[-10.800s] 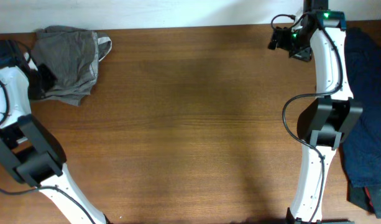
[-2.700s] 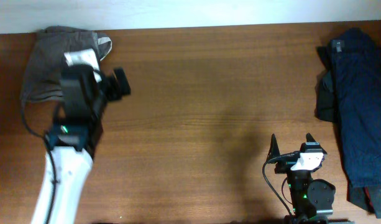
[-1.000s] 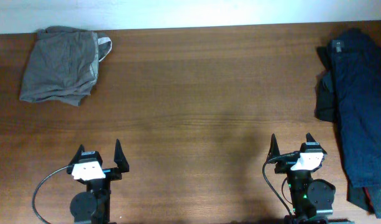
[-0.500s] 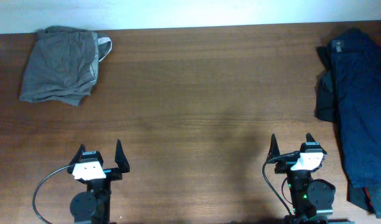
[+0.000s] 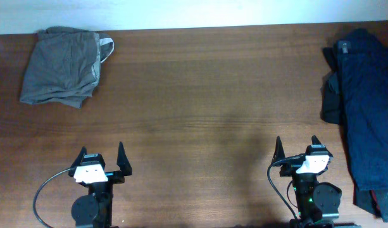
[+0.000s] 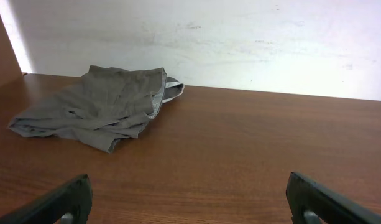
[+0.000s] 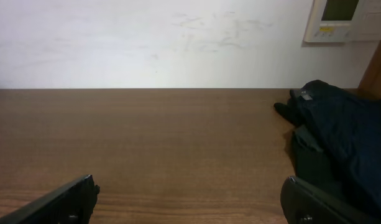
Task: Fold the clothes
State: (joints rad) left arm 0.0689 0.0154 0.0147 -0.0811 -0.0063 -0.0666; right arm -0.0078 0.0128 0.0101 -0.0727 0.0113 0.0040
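Both arms sit at the near table (image 5: 200, 114) edge. Left gripper (image 5: 102, 157): fingers spread wide, empty. Right gripper (image 5: 296, 149): same. Shorts (image 5: 61, 63) lie folded at the far left corner. Navy pile (image 5: 364, 101) is heaped along the right edge. Likely best: right arm pinches one hem and drags it to centre.

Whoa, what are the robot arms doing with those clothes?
Right now, neither arm is touching anything. The left gripper and the right gripper sit at the near edge of the table, both open and empty. The grey shorts lie roughly folded in the far left corner. The dark blue clothes lie in a rumpled heap on the right side, not yet folded.
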